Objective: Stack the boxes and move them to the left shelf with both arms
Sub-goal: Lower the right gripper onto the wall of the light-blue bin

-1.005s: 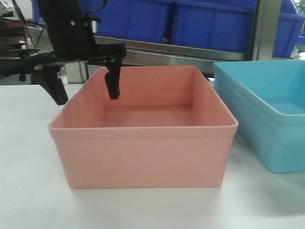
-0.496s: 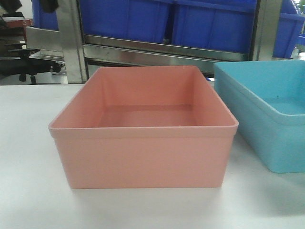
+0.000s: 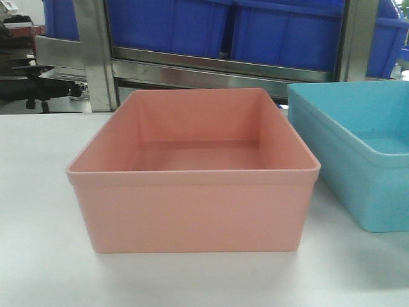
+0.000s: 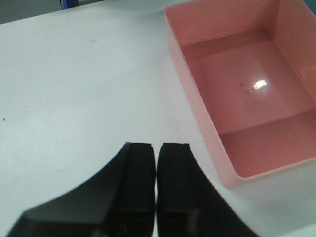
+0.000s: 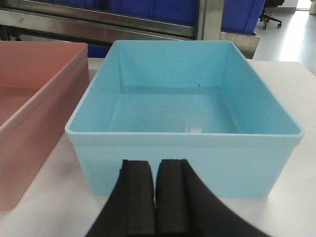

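The salmon-pink box point(image 3: 192, 211) stands empty in the middle of the white table, with the light blue box point(image 3: 364, 166) close on its right, also empty. Neither gripper shows in the front view. In the left wrist view my left gripper point(image 4: 156, 145) is shut on nothing above bare table, to the left of the pink box point(image 4: 247, 89). Seen from the right wrist, my right gripper point(image 5: 154, 163) is shut and empty just before the blue box's point(image 5: 182, 108) near wall, the pink box point(image 5: 29, 123) at its left. The left shelf is out of view.
The white table point(image 3: 38, 256) carries both boxes. Behind it runs a steel rack rail point(image 3: 223, 73) with an upright post point(image 3: 96, 57) and dark blue bins point(image 3: 281, 32) above. A black office chair point(image 3: 38, 89) stands at the far left.
A second ago my left gripper hung open astride the pink box's left wall. It has risen out of the front view. The boxes have not moved.
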You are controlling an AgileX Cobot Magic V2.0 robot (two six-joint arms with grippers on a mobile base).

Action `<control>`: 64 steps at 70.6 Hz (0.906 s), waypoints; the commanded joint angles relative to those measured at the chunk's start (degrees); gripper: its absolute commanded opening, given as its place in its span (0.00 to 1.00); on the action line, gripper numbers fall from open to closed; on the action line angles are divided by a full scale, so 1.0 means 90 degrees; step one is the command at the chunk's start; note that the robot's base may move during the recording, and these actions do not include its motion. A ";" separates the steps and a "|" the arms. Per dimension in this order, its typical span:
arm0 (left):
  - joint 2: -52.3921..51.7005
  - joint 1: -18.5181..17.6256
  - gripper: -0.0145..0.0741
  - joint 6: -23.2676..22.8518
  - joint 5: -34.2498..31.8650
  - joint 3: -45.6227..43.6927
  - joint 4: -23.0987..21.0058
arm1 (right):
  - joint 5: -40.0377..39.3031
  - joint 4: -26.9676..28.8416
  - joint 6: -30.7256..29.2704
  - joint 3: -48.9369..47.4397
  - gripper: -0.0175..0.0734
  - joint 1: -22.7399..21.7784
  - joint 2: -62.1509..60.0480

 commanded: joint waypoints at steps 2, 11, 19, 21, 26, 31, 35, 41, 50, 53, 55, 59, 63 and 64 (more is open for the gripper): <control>-0.0775 -0.0042 0.16 0.0006 -0.1055 0.0584 0.0098 | -0.0790 -0.0052 -0.0068 -0.0119 0.23 -0.0036 -0.0091; -0.1848 -0.0042 0.16 -0.0008 -0.1906 0.1718 0.0050 | -0.1155 -0.0052 -0.0068 -0.0119 0.23 -0.0036 -0.0091; -0.2666 -0.0042 0.16 -0.0008 -0.2348 0.2436 -0.0236 | -0.1385 -0.0031 -0.0068 -0.0181 0.23 -0.0036 -0.0091; -0.2830 -0.0042 0.16 -0.0008 -0.2415 0.2550 -0.0298 | -0.1377 -0.0025 -0.0068 -0.0245 0.23 -0.0036 -0.0091; -0.3245 -0.0042 0.16 -0.0008 -0.2556 0.2812 -0.0330 | -0.1252 -0.0025 -0.0068 -0.0534 0.23 -0.0036 -0.0084; -0.3496 -0.0042 0.16 -0.0008 -0.2566 0.2960 -0.0330 | -0.0970 -0.0025 -0.0068 -0.1007 0.23 -0.0036 -0.0062; -0.3615 -0.0042 0.16 -0.0008 -0.2523 0.3001 -0.0330 | -0.0593 -0.0025 -0.0068 -0.1531 0.23 -0.0036 0.0065; -0.3638 -0.0042 0.16 -0.0008 -0.2521 0.3001 -0.0330 | -0.0083 -0.0025 -0.0068 -0.2320 0.23 -0.0036 0.0542; -0.3638 -0.0042 0.16 -0.0008 -0.2566 0.3001 -0.0318 | 0.0674 -0.0025 -0.0068 -0.3652 0.23 -0.0036 0.1681; -0.3638 -0.0042 0.16 -0.0008 -0.2583 0.3001 -0.0318 | 0.1002 -0.0025 -0.0068 -0.4073 0.23 -0.0036 0.2198; -0.3638 -0.0042 0.16 -0.0008 -0.2583 0.3001 -0.0318 | 0.1158 -0.0025 -0.0068 -0.4300 0.23 -0.0036 0.2461; -0.3638 -0.0042 0.16 -0.0008 -0.2583 0.3001 -0.0318 | 0.1474 -0.0025 -0.0068 -0.4824 0.24 -0.0036 0.3031; -0.3638 -0.0042 0.16 -0.0008 -0.2583 0.3001 -0.0318 | 0.1726 -0.0025 -0.0068 -0.5290 0.26 -0.0036 0.3617; -0.3638 -0.0042 0.16 -0.0008 -0.2583 0.3001 -0.0318 | 0.1769 -0.0025 -0.0068 -0.5374 0.27 -0.0036 0.3724</control>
